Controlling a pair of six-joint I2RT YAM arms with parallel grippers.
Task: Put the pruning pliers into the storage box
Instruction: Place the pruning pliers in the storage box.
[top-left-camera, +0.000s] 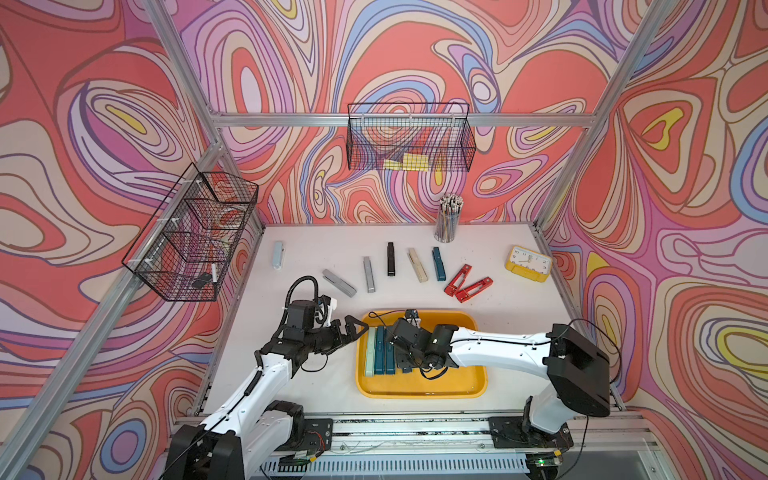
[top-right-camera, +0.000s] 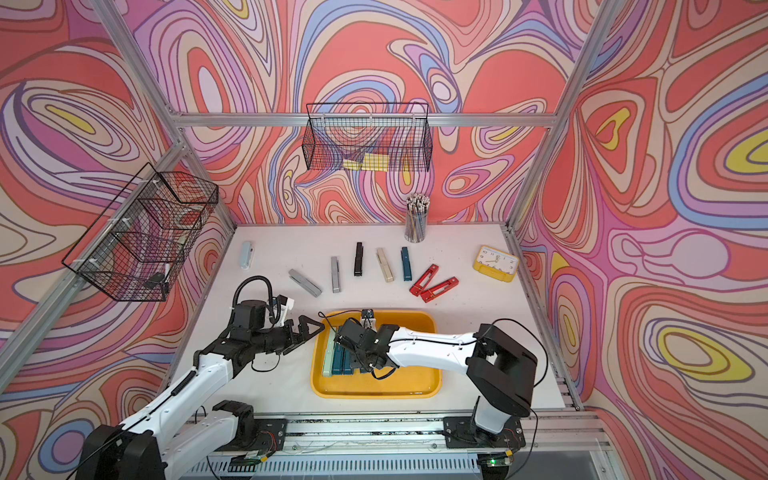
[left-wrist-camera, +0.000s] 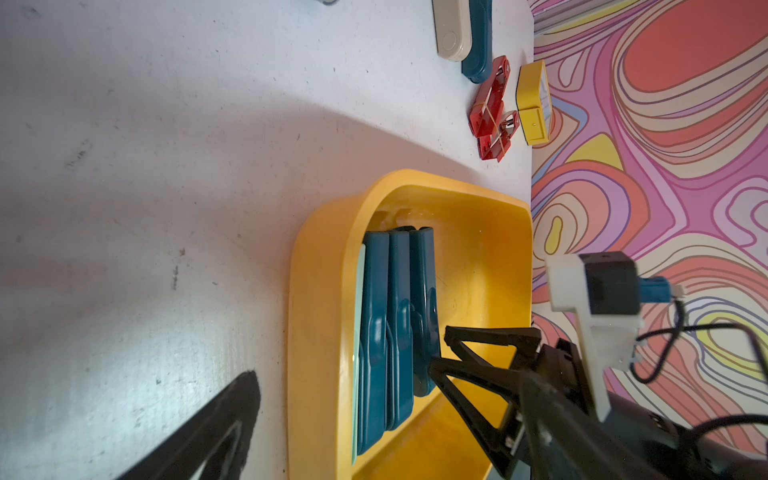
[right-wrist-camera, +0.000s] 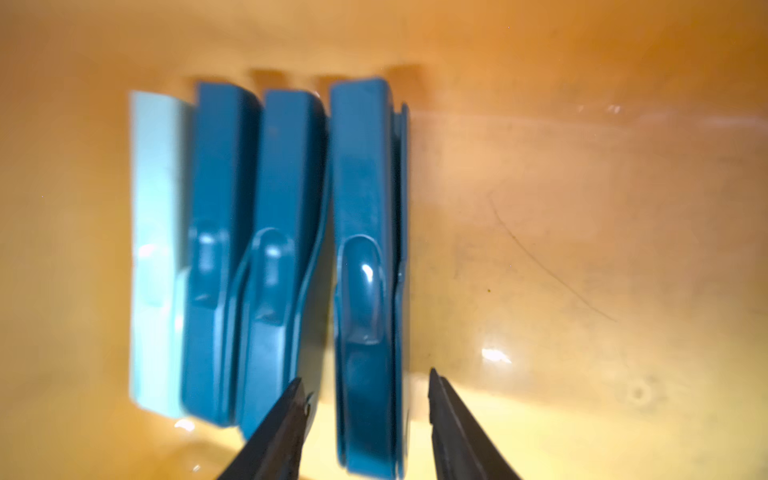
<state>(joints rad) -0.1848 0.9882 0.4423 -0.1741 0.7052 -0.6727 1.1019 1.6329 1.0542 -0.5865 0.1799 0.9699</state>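
Observation:
The yellow storage box (top-left-camera: 419, 390) holds a pale green pruning pliers (top-left-camera: 369, 351) and three teal ones side by side (right-wrist-camera: 216, 249). My right gripper (right-wrist-camera: 365, 376) is open and low in the box. Its fingers straddle the rightmost teal pliers (right-wrist-camera: 365, 270) with a gap on each side. My left gripper (top-left-camera: 360, 332) is open and empty, hovering just outside the box's left rim (left-wrist-camera: 320, 291). On the table beyond lie grey (top-left-camera: 339, 283), black (top-left-camera: 390, 259), beige (top-left-camera: 417, 265), teal (top-left-camera: 438, 264) and red (top-left-camera: 457, 280) pliers.
A yellow clock (top-left-camera: 528, 264) stands at the right back, a cup of pencils (top-left-camera: 447, 224) at the back wall. Black wire baskets hang on the back wall (top-left-camera: 409, 139) and the left wall (top-left-camera: 191, 241). A pale blue-grey pliers (top-left-camera: 278, 254) lies far left.

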